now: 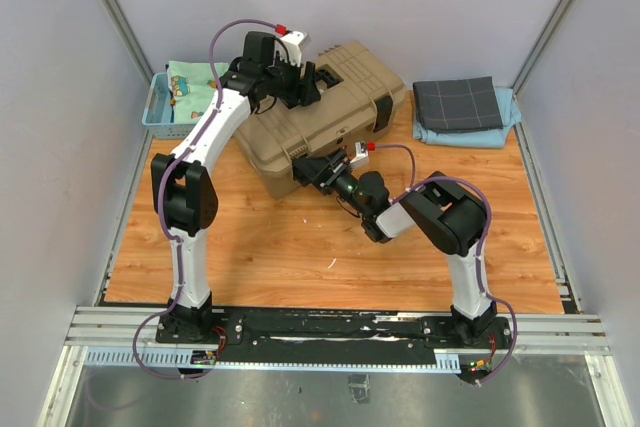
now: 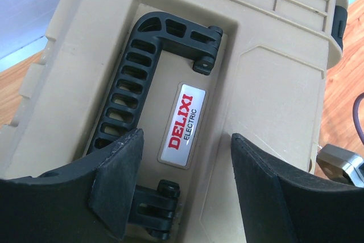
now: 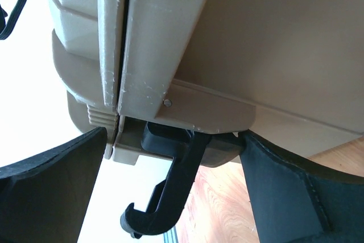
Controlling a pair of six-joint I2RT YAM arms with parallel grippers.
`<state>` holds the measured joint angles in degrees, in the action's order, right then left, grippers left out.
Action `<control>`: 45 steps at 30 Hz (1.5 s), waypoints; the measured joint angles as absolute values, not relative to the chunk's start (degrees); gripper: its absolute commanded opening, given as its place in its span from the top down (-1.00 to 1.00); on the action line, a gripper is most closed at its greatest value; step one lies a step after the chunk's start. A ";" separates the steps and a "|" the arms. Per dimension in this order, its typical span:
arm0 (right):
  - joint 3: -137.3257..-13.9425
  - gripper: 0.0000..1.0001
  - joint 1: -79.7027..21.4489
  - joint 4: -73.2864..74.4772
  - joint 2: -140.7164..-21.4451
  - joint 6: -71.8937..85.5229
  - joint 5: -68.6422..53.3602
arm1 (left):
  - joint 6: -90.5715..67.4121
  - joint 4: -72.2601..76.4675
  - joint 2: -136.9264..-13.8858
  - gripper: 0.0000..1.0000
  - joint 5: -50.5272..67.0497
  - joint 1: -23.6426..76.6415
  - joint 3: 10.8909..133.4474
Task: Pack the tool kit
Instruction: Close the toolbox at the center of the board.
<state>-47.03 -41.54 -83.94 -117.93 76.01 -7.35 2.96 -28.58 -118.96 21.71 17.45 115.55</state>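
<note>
1. Toolbox [image 1: 360, 72]: tan, lid down. It sits at the far middle of the table [image 1: 300, 247], turned at an angle, with its front edge toward the arms. No loose tools show in any view, and its contents cannot be told.
2. Left claw [image 2: 186, 138]: open and holding nothing. It hangs above the lid with its fingers [image 2: 119, 180] either side of the red-lettered label [image 2: 183, 123]. It is probably placed there to steady or press the lid, or to reach the handle [image 2: 128, 78].
3. Handle: black and ribbed, lying folded flat in its recess. Neither finger touches it.
4. Right claw [image 3: 175, 135]: jaws spread wide, gripping nothing, set low against the front wall of the toolbox. Its fingers bracket the front latch [image 3: 170, 192], probably to swing it up and snap it shut.
5. Front latch: black and unfastened. It hangs down from its hinge with the hooked end free.
6. Side latch [image 1: 383, 112]: black. Whether it is fastened is too small to tell.
7. Basket [image 1: 158, 112] and folded cloth [image 1: 458, 102]: well apart at the far corners, no part of the job.
8. View notes:
   - The top view alone gives the layout and both arms.
   - The left wrist view alone shows the label and the folded handle clearly.
   - The right wrist view alone shows the lid seam and the dangling latch, which that arm hides from above.
</note>
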 measured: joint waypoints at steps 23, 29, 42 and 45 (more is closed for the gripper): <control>-40.75 -0.95 -43.86 -81.71 -108.84 75.53 -6.11 | 3.66 -28.53 -118.76 -0.37 21.67 17.02 115.33; -42.19 -0.89 -43.86 -78.00 -108.57 75.85 -6.26 | 3.66 -28.53 -118.76 -0.37 21.69 17.02 115.33; -44.14 -0.86 -43.86 -69.06 -105.41 75.90 -6.44 | 3.70 -27.88 -118.54 -0.36 21.69 16.97 114.74; -44.16 -0.86 -43.92 -68.64 -104.75 75.88 -6.87 | 3.86 -27.88 -118.54 -0.36 21.69 16.84 114.74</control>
